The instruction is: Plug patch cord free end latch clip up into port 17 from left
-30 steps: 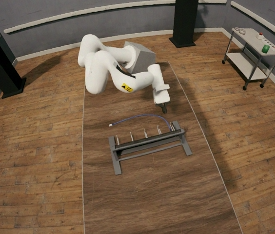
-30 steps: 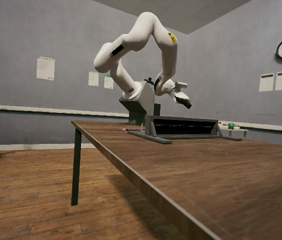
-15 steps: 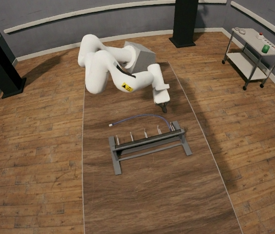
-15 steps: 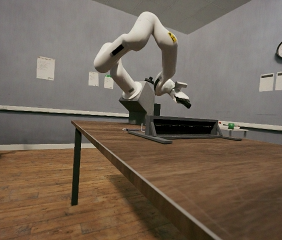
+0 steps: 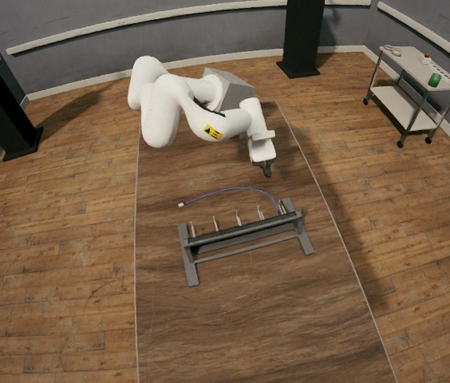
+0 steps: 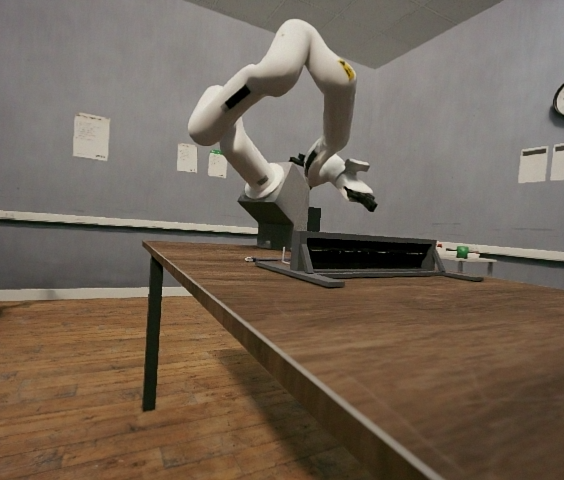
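Observation:
A grey free-standing rack (image 5: 242, 233) (image 6: 365, 251) stands upright on the long wooden table (image 5: 258, 313) (image 6: 427, 335). A purple patch cord (image 5: 233, 191) arcs from the rack's right end on the robot's side across the table. Its white free plug (image 5: 180, 203) (image 6: 247, 259) lies on the table beyond the rack's left end. My gripper (image 5: 266, 171) (image 6: 370, 203) is shut and empty. It hangs in the air above the table behind the rack's right end, clear of cord and rack.
The robot's grey base block (image 5: 229, 88) (image 6: 279, 206) stands at the table's far end. Several thin white pins (image 5: 238, 217) stand along the rack's back. A white cart (image 5: 415, 82) with a green cup is off to the right, a black pillar (image 5: 301, 37) behind.

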Available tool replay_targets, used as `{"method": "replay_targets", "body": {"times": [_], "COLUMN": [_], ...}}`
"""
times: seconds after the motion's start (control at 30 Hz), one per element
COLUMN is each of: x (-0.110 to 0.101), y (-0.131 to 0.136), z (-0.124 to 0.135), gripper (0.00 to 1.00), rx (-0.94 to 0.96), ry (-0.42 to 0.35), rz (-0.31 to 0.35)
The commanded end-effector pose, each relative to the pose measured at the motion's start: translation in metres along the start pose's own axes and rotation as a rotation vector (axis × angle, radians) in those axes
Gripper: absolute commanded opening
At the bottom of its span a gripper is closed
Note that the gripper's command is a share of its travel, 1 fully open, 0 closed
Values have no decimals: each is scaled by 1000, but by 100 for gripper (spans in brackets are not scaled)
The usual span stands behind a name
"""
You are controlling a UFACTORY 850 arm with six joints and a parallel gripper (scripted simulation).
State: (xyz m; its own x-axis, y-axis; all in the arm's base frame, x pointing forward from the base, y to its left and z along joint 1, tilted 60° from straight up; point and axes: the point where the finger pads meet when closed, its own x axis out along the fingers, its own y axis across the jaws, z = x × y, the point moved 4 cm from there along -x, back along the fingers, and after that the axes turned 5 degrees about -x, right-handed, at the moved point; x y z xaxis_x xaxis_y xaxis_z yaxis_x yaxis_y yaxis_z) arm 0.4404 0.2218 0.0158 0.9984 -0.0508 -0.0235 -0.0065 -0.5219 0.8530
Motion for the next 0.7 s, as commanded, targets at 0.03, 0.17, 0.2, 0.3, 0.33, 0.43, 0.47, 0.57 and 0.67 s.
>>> {"method": "replay_targets", "body": {"times": [0.03,0.17,0.2,0.3,0.33,0.43,0.47,0.57,0.67], "x": [-14,-16,-16,-16,-16,-16,-16,-16,-16], "y": [0,0,0,0,0,1,2,7,16], "z": [-1,-1,-1,-1,-1,-1,-1,0,1], "gripper": [0,0,0,0,0,0,0,0,0], "rx": [1,1,1,1,1,1,1,1,1], "ry": [0,0,0,0,0,0,0,0,0], "rz": [0,0,0,0,0,0,0,0,0]}}
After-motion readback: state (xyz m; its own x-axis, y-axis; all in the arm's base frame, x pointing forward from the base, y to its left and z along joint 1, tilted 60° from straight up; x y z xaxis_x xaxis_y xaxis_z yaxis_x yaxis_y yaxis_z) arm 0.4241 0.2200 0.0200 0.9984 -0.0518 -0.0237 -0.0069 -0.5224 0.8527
